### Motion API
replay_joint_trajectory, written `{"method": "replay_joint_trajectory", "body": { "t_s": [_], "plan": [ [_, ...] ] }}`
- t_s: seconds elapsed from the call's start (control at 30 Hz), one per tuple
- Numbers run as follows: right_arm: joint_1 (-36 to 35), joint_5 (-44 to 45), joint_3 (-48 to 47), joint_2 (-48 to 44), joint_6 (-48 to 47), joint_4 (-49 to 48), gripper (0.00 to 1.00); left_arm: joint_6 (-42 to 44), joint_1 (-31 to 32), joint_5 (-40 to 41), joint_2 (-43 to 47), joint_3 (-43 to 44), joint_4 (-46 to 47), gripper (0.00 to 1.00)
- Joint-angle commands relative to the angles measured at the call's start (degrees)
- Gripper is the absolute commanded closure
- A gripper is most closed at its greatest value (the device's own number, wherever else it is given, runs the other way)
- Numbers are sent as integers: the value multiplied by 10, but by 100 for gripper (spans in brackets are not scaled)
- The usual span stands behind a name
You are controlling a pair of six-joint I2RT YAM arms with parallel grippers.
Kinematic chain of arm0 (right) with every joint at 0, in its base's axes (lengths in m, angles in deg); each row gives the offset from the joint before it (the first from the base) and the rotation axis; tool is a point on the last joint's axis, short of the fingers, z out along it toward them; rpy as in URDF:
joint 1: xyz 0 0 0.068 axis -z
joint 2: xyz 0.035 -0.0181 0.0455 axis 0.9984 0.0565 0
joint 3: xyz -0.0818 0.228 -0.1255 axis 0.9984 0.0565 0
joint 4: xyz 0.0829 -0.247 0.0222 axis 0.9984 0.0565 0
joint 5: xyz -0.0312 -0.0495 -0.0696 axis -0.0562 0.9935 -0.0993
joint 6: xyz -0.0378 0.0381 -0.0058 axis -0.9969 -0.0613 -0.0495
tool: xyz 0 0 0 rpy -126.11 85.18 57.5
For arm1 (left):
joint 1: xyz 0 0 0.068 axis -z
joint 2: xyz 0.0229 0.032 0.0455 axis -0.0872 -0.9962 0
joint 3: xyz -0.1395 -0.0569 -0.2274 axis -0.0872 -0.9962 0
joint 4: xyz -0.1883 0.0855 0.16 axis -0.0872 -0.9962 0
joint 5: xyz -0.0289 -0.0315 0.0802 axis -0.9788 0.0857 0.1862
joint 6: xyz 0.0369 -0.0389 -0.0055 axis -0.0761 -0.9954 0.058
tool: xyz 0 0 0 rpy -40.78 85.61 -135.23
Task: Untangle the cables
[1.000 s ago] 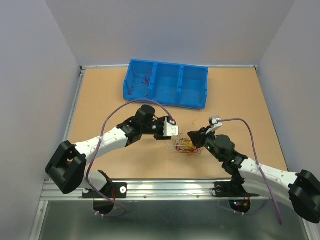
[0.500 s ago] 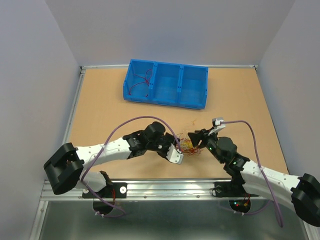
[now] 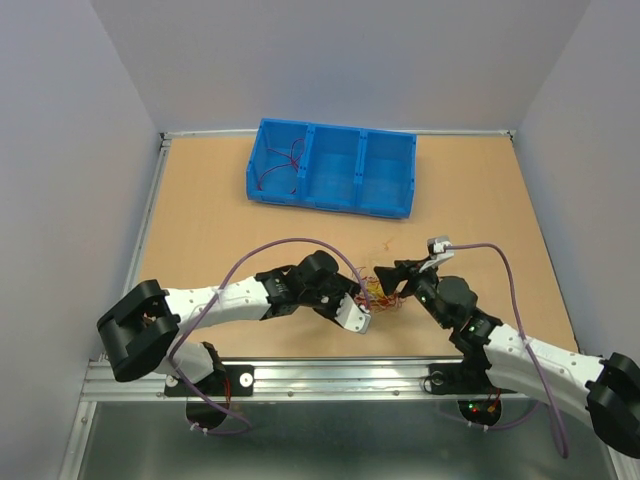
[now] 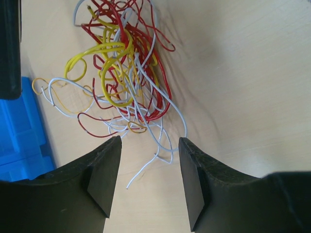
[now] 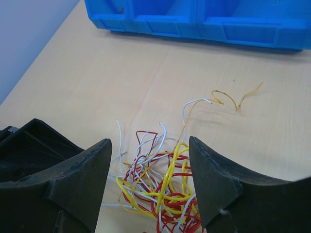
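Cable clump lying between my two sets of jaws, with neither gripping it.

The cables (image 3: 379, 290) sit as one red, yellow and white tangle on the surface (image 3: 220, 225), near its front middle and well apart from the blue bin (image 3: 335, 200). My left jaws stand open just beside the tangle, with a loose white end (image 4: 143, 171) between their tips and nothing clamped. My right jaws gape wide at the opposite side, empty. One red wire (image 3: 283, 168) lies in the bin's left compartment.

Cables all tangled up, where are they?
In the top view the cables lie on the table near its front middle, between the left gripper and the right gripper, apart from the bin.
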Motion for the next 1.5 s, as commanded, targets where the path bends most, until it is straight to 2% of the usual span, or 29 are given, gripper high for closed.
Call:
{"method": "replay_joint_trajectory", "body": {
  "t_s": [0.0,0.33,0.37,0.4,0.63,0.83,1.03,1.1,1.13,1.47],
  "plan": [
    [-4,12,13,-13,-11,-16,30,11,3,31,18,3,-5,39],
    [-4,9,18,-26,-14,-13,27,4,-3,20,79,-12,14,34],
    [-4,8,19,-28,-14,-13,25,6,-3,18,86,-19,17,15],
    [-4,6,19,-27,-15,-13,25,2,-4,22,98,-21,24,1],
    [-3,2,18,-28,-15,-11,20,15,-5,0,105,-31,15,1],
    [-4,3,20,-35,-15,-11,19,19,8,11,41,-7,-16,8],
    [-3,9,25,-48,-16,-10,19,13,16,22,17,-3,-12,14],
    [-4,7,28,-54,-14,-10,19,5,16,17,16,-2,4,23],
    [-4,8,28,-53,-15,-10,19,0,18,19,11,-3,11,31],
    [-4,11,17,-31,-10,-15,19,-32,46,29,-41,12,44,60]
  ]
}}
